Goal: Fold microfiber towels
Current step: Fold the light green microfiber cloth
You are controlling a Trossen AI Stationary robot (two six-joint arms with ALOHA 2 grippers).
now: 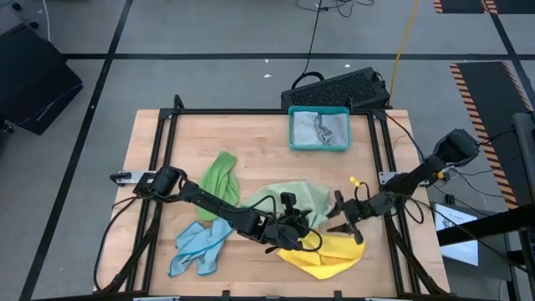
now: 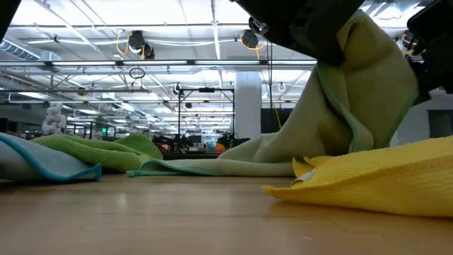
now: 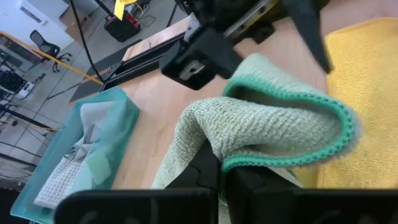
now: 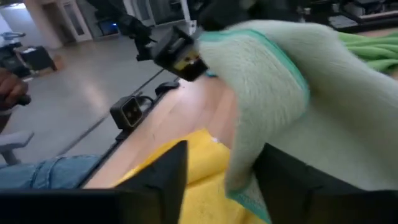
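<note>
- Table: wooden top, black frame rails along the far and side edges; both arms reach in to the middle of the near half.
- Pale green towel: middle of the table, part lifted off the wood in a bunched fold with its teal hem showing, the rest trailing flat toward the bright green one.
- Yellow towel: crumpled by the near edge, right of centre, partly under the pale green towel.
- Light blue towel: crumpled near the near-left corner, apart from both pincers.
- Bright green towel: bunched left of centre, just beyond the left arm's forearm.
- Teal tray: at the far edge, right of centre, grey cloth lying inside.
- Left pincer: pressed together, pinching the raised fold of the pale green towel; left wrist view shows the cloth coming up out of the fingers.
- Right pincer: just right of the lifted fold, above the yellow towel; fingers spread, pale green cloth hanging between them, grip not evident.
</note>
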